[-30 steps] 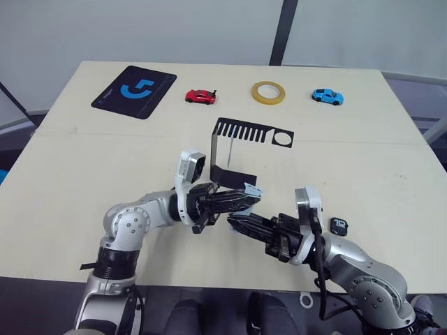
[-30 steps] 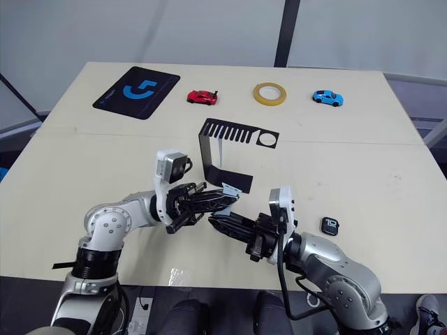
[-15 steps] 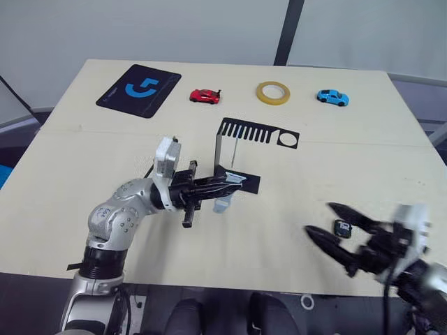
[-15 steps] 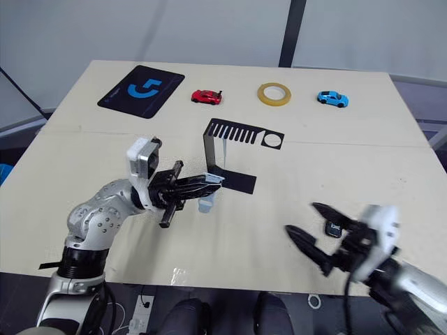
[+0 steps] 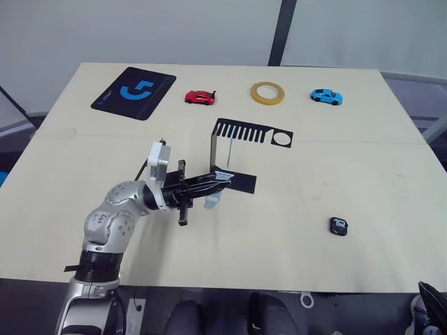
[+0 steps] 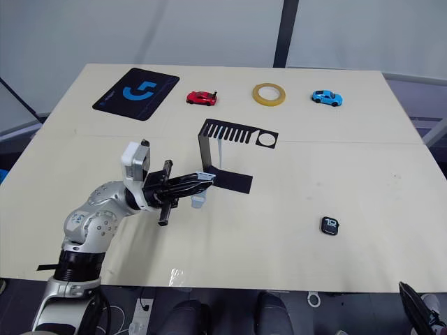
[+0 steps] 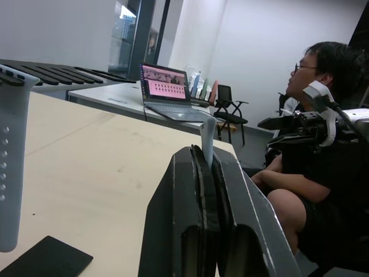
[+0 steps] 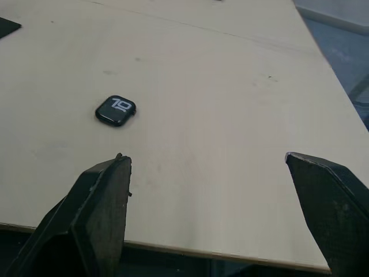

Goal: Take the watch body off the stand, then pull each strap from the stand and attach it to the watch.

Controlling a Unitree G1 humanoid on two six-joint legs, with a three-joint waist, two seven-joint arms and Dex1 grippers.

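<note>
The black stand (image 5: 251, 131) is at mid-table, with one pale blue strap (image 5: 229, 150) still hanging from its slotted top plate. My left gripper (image 5: 223, 179) is just in front of the stand's foot, shut on the other strap (image 5: 211, 201). That strap's end sticks up between the fingers (image 7: 190, 196) in the left wrist view, and the rest droops toward the table. The watch body (image 5: 339, 225) lies flat on the table to the right, screen up. My right gripper (image 8: 206, 158) is open and empty, hanging past the table's near right edge, with the watch body (image 8: 116, 109) ahead of it.
Along the far edge lie a black mouse pad (image 5: 134, 91), a red toy car (image 5: 200, 97), a roll of yellow tape (image 5: 269, 91) and a blue toy car (image 5: 327, 96). A person (image 7: 314, 173) sits beyond the table's right side.
My right gripper let go near the left gripper, opened wide and drew back to the near right corner. The left gripper kept the strap and shifted slightly left.
</note>
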